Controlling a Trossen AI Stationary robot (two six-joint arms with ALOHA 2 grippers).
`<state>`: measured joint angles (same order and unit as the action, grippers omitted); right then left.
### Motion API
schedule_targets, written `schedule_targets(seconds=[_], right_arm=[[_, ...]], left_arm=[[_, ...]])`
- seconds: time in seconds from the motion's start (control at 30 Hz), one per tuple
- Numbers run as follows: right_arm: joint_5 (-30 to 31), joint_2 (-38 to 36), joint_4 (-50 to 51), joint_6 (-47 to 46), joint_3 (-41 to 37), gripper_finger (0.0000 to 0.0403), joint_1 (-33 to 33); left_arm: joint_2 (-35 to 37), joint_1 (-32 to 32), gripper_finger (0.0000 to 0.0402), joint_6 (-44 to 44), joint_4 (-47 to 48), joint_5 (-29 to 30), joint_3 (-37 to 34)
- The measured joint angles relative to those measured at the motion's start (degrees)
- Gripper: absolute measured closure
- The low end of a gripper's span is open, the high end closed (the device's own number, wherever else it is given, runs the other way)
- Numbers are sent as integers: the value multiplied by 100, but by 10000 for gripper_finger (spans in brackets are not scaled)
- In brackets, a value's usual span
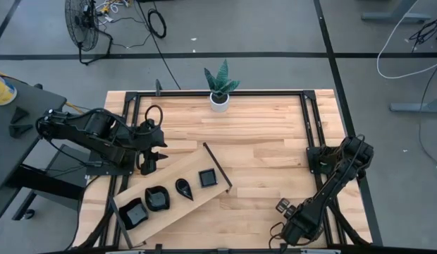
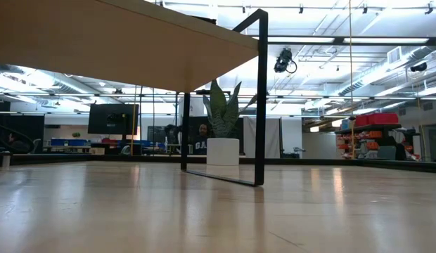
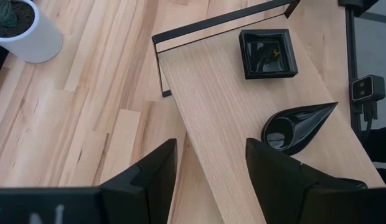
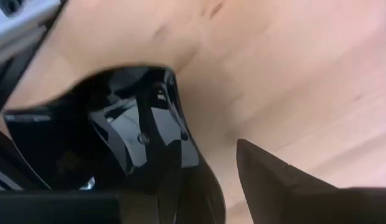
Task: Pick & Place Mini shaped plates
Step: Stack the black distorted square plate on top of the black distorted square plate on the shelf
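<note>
On the raised light wooden board (image 1: 177, 185), which ran slantwise across the desk's near left part, four glossy black mini plates lay in a row. A square plate (image 1: 208, 178) sat nearest the board's far end, beside the black metal frame (image 1: 217, 166) there. Next along came a teardrop plate (image 1: 183, 188), then a wavy rounded plate (image 1: 157, 198), and last a second, squarish plate (image 1: 132, 212) near the board's near left end. All four lay apart from one another.

The left gripper (image 1: 149, 161) hung above the board's far long edge, close to the desk's left side, its two dark fingers (image 3: 149, 177) spread with nothing between them. From its wrist view the square plate (image 3: 268, 53) and the teardrop plate (image 3: 297, 126) lay ahead on the board (image 3: 230, 112).

The right gripper (image 1: 292, 227) was down at the desk's near edge, toward the right corner. Its wrist view was filled by a glossy black plate (image 4: 134, 134) lying against one finger, with the other finger (image 4: 280, 183) standing off it across bare wood; whether the plate was gripped could not be told.

A white pot with a green plant (image 1: 220, 90) stood at the middle of the desk's far edge.
</note>
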<state>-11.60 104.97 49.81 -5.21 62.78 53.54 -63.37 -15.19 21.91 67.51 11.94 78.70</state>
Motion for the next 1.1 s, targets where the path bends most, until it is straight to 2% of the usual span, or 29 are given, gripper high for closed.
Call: schedule_targets(seconds=[0.33,0.57,0.87,1.1], right_arm=[[-32,0,-490,-95,29,257,-22],[-303,0,-562,-182,31,313,-22],[-345,-3,-568,-249,37,394,-20],[-329,-32,-569,-928,42,400,-20]], left_arm=[[-2,-1,207,0,0,0,0],[-2,1,207,0,2,0,0],[-2,1,207,35,2,0,0],[-2,1,207,42,2,42,0]])
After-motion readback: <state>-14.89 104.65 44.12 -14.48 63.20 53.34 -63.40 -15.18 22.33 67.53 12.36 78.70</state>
